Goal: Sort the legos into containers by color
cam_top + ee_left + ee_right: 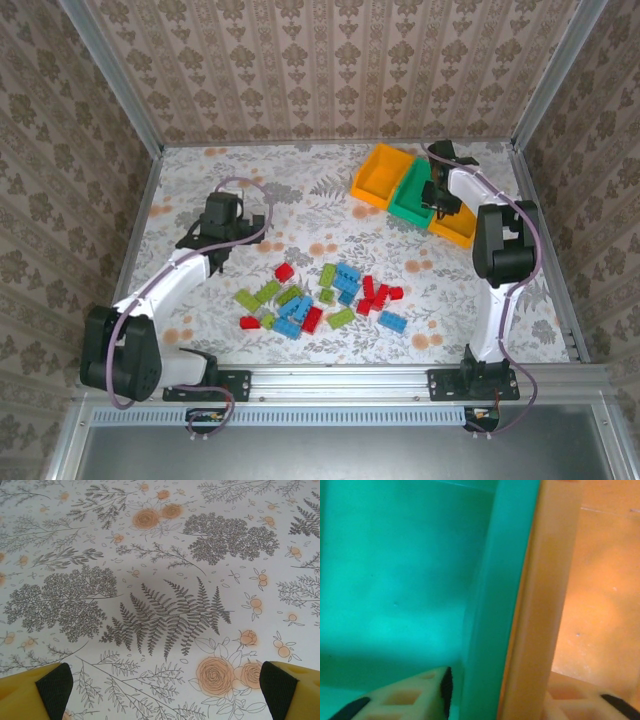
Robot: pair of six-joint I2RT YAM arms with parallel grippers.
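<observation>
**A:** Where are the legos [345,280]?

**B:** All loose on the tabletop [300,190], bunched near the centre toward 6 o'clock. None shows in the containers at 1 o'clock: an orange bin [382,175], a green bin [412,190] and a second orange bin [455,232] in a row.

**A:** And the grippers?

**B:** The left gripper [167,682] hangs wide open over bare tabletop, at 10 o'clock from the pile. The right gripper [505,692] straddles the touching walls of the green bin and the second orange bin. It has one finger inside each, and it looks pinched onto them.

**A:** How should a brick handle?

**B:** Probably light, rigid and smooth, so it could squirt out of a skewed pinch. The flat long sides look like the best hold, not the studs. A lone red brick [284,271] at the pile's 10 o'clock edge offers finger room. The packed middle does not.

**A:** And the bins?

**B:** They seem light too, so a tug on that wall could drag or tip them.
</observation>
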